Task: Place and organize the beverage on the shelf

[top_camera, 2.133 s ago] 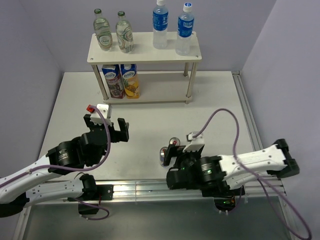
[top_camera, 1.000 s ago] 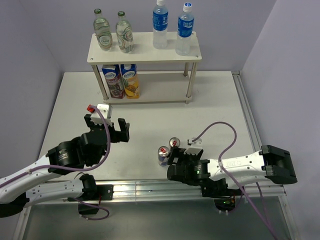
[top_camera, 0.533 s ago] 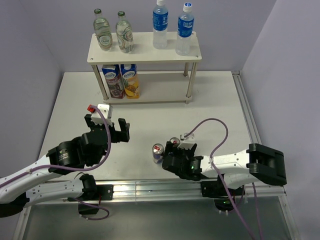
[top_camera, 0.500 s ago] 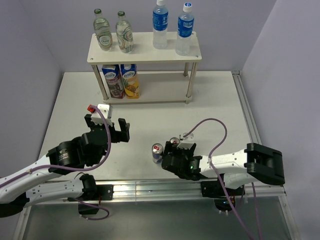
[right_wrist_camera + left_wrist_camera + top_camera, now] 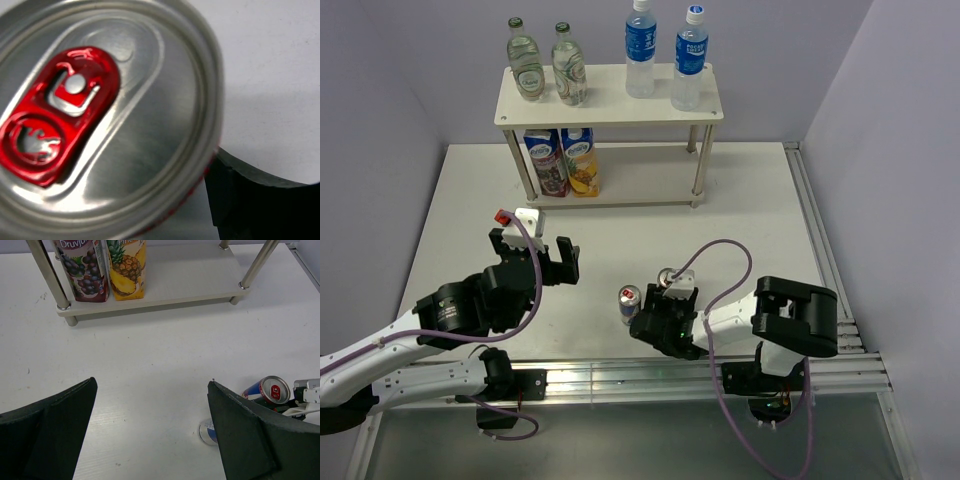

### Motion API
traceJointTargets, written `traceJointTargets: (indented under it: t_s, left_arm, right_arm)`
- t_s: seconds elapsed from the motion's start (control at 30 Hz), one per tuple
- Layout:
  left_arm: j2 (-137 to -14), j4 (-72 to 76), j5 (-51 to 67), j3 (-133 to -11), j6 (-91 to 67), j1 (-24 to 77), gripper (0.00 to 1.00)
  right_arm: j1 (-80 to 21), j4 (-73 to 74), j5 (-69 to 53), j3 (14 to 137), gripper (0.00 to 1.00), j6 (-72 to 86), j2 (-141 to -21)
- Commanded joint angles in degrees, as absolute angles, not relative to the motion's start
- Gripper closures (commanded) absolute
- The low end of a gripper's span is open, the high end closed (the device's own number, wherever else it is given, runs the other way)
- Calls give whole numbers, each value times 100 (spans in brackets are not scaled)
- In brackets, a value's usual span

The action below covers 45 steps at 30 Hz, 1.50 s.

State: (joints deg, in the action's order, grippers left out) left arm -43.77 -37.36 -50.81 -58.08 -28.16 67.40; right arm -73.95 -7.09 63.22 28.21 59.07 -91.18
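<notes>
The cream-white shelf stands at the back. Two glass bottles and two blue-labelled plastic bottles are on its top board, and two juice cartons on the left of its lower board. My right gripper is closing on a red-tabbed can, whose lid fills the right wrist view with one black finger against its rim. A second can stands just to the left of it and also shows in the left wrist view. My left gripper is open and empty.
The right arm's purple cable loops over the table behind the cans. A metal rail runs along the near edge. In the left wrist view the second can is half hidden behind the right finger.
My right gripper has moved down to the can, and the right arm has folded back toward its base. The second can has been pushed a little to the left. The left arm has not moved.
</notes>
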Motion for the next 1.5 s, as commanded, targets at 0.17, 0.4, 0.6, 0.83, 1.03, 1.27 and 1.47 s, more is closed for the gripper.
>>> traceJointTargets:
  t_s: [0.17, 0.4, 0.6, 0.83, 1.03, 1.27, 1.47]
  left_arm:
    - [-4351, -3586, -4975, -5827, -2821, 6732, 1]
    - [-4307, -3604, -4957, -5827, -2839, 6732, 2]
    - [-4280, -3612, -4939, -5827, -2848, 6732, 2]
    - [-4280, -3612, -4904, -5836, -2848, 6732, 2]
    - [-4289, -3639, -4939, -5836, -2865, 6750, 2]
    - [-4193, -3691, -5062, -5836, -2927, 6741, 2]
    - [-4166, -3683, -5124, -5810, -2918, 6733, 2]
  right_arm:
    - [-7304, -501, 7110, 3129, 24, 6425, -9263]
    - [-7085, -773, 7251, 3269, 27, 6214, -9501]
    - [-6847, -852, 7137, 3366, 68, 6118, -9650]
    - [-6864, 1297, 7478, 4261, 100, 7038, -9405]
    - [-6724, 1417, 7735, 5115, 100, 5465, -8623]
    - [-5609, -1300, 6119, 5220, 100, 2937, -8393]
    - [-4501, -1679, 4994, 6316, 100, 2260, -9201]
